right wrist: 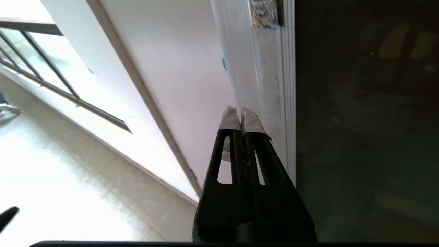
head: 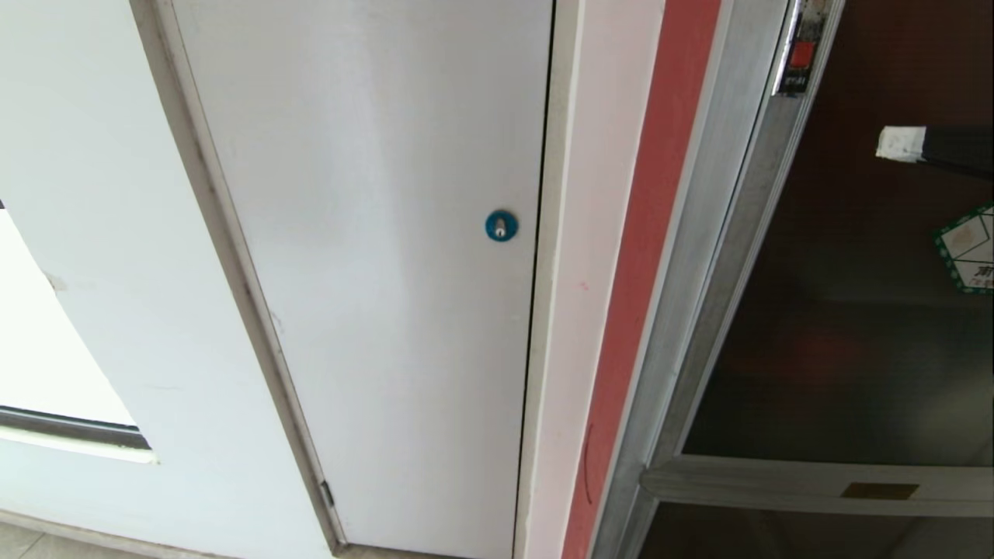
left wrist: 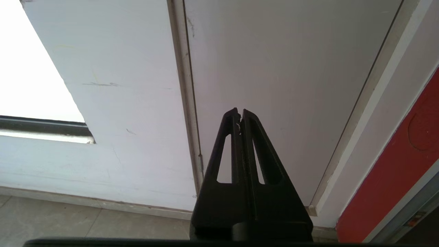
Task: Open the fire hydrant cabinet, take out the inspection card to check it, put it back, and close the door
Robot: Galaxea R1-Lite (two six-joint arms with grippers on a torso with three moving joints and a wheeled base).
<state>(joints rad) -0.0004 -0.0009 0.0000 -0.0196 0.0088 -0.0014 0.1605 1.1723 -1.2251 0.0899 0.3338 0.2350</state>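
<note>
The fire hydrant cabinet point(head: 714, 233) stands at the right of the head view, framed in brushed aluminium. Its door point(head: 839, 349) of dark tinted glass is closed, with a green-bordered sticker point(head: 967, 248) and a small brass plate point(head: 879, 491) on the crossbar. My right gripper point(head: 901, 144) reaches in from the right edge in front of the glass, its white-taped tips pressed together and empty. In the right wrist view the right gripper point(right wrist: 240, 109) points along the aluminium frame point(right wrist: 267, 85) beside the dark glass point(right wrist: 367, 120). The inspection card is hidden. My left gripper point(left wrist: 239, 110) is shut on nothing, low before the white panel.
A plain white panel point(head: 373, 272) with a blue round lock point(head: 501, 225) fills the middle of the head view. A red strip point(head: 652, 233) runs between it and the cabinet. A window opening point(head: 46, 349) is at the left, and tiled floor point(left wrist: 68, 219) lies below.
</note>
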